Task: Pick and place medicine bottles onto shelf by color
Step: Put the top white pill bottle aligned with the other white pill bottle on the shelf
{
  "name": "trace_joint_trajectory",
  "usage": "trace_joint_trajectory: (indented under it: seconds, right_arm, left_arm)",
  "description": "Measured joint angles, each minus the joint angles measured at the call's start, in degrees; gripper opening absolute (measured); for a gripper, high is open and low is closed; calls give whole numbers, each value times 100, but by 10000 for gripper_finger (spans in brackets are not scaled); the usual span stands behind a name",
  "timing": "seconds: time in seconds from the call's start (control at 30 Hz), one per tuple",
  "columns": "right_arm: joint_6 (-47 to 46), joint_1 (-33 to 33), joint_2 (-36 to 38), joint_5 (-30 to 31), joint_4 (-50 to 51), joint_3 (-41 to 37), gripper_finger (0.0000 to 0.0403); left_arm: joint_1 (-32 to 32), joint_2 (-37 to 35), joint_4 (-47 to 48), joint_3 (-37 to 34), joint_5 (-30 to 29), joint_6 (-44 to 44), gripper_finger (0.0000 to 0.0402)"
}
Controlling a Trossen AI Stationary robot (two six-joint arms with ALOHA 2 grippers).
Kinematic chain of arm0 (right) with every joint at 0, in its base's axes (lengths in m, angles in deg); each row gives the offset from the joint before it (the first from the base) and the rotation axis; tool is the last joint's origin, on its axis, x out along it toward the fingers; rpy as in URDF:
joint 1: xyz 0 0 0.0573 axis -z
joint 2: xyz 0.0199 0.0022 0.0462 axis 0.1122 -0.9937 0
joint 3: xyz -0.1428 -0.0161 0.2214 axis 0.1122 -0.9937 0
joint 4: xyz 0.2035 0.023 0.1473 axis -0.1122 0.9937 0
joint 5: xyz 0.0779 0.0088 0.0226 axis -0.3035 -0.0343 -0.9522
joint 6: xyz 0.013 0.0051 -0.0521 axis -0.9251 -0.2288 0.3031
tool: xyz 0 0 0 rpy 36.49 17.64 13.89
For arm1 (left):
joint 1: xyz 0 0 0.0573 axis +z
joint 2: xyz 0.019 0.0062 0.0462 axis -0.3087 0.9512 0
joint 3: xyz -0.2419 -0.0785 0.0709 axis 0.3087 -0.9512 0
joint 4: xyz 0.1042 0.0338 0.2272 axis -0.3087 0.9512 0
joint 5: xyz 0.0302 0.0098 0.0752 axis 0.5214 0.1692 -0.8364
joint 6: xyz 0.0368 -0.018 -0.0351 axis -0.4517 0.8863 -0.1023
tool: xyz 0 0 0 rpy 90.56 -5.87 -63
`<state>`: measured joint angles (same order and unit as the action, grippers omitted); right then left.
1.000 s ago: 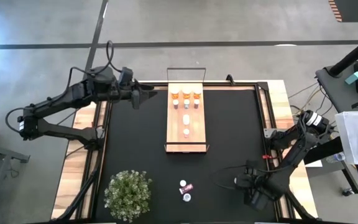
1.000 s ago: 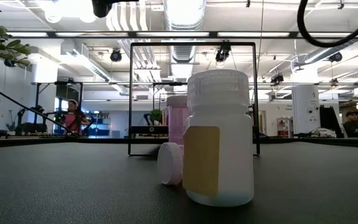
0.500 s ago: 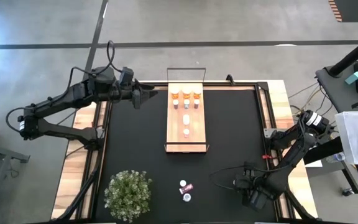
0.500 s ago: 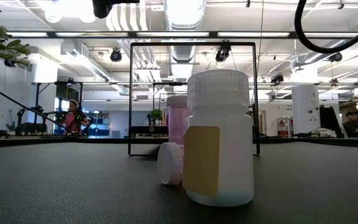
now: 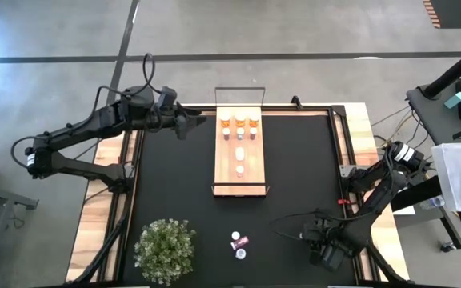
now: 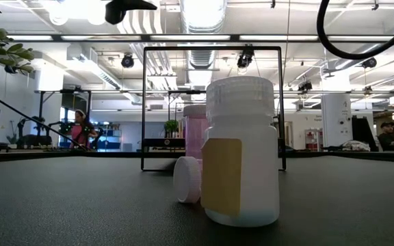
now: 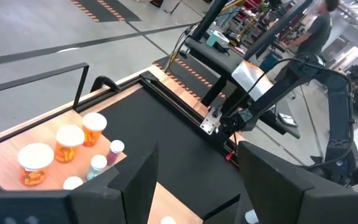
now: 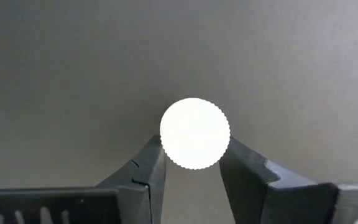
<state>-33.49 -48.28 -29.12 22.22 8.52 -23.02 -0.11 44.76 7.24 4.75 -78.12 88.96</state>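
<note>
Right gripper (image 8: 194,163) is pinched on a white-capped bottle (image 8: 195,133) at the mat's near right corner, left gripper (image 7: 197,180) is held half open and empty beside the shelf (image 5: 239,186); slip from the round cap is risked on lift.
</note>
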Motion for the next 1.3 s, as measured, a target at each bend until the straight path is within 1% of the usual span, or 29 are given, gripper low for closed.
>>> trace_joint_trajectory:
  seconds: [0.1,0.23,0.3,0.4,0.53,0.6,0.7,0.8,0.87,0.93,1.03,1.2,1.3]
  right_arm:
    - [-145,0,126,-47,-15,-8,117]
    - [-333,25,573,-55,19,-8,117]
    - [-516,106,855,-41,201,-8,117]
    - [-962,441,1314,42,727,-8,117]
    - [-1568,1204,1895,55,1619,-8,118]
    - [-1691,1665,2186,56,1921,-8,119]
    - [-1706,2450,2568,102,2067,-8,119]
    - [-1667,3330,2785,143,1984,-8,119]
    - [-1534,3908,2805,141,1836,-8,119]
    - [-1244,4416,2717,130,1466,-7,120]
    - [-710,4993,2484,26,784,-7,120]
    - [50,5701,1941,-453,-276,-4,120]
    - [282,5971,1583,-515,-498,64,120]
  left_arm:
    - [0,28,2,-1,0,0,203]
    - [0,28,2,1,2,0,203]
    - [-2,17,4,-2,2,0,203]
    - [-4,-7,2,0,4,-2,203]
    - [-4,-14,9,0,4,-29,203]
    - [-4,-14,9,-1,7,-54,203]
    - [-4,-16,52,-1,21,-84,203]
    - [-4,-16,59,-1,104,-322,203]
    - [-4,-16,57,-2,197,-358,203]
    - [-4,-16,57,-2,237,-428,203]
    - [0,-55,57,0,342,-640,203]
    - [4,-155,55,18,435,-883,203]
    - [4,-221,52,18,456,-931,203]
